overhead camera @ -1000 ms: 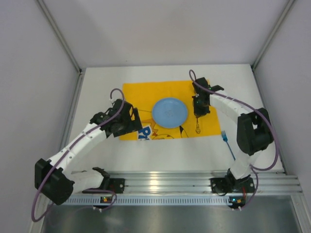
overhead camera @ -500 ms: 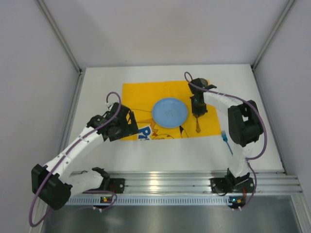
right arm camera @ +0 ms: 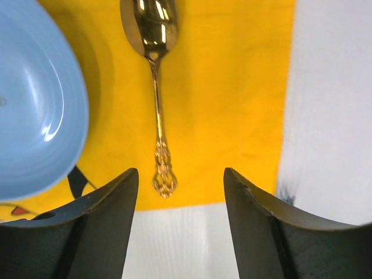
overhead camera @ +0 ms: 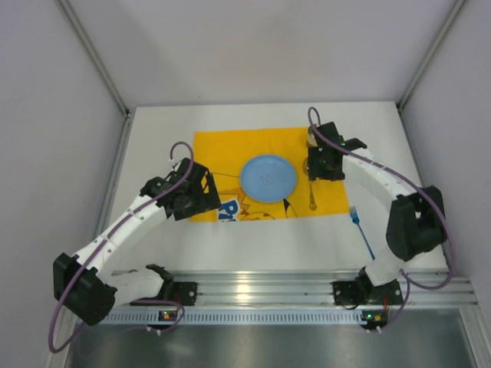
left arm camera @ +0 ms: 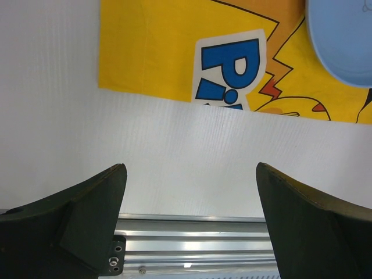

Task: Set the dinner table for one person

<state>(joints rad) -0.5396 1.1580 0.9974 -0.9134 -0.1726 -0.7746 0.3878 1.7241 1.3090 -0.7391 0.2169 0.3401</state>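
One blue plate, one gold spoon, one yellow printed mat, one blue utensil too small to name. Plate and spoon lie on the mat, spoon just right of the plate; the blue utensil lies off it on the bare white worktop, which spans a pale-walled enclosure with a metal rail at its near edge. Left claw gapes wide, empty, over the worktop beside the mat's edge; right claw spread wide above the spoon, gripping nothing.
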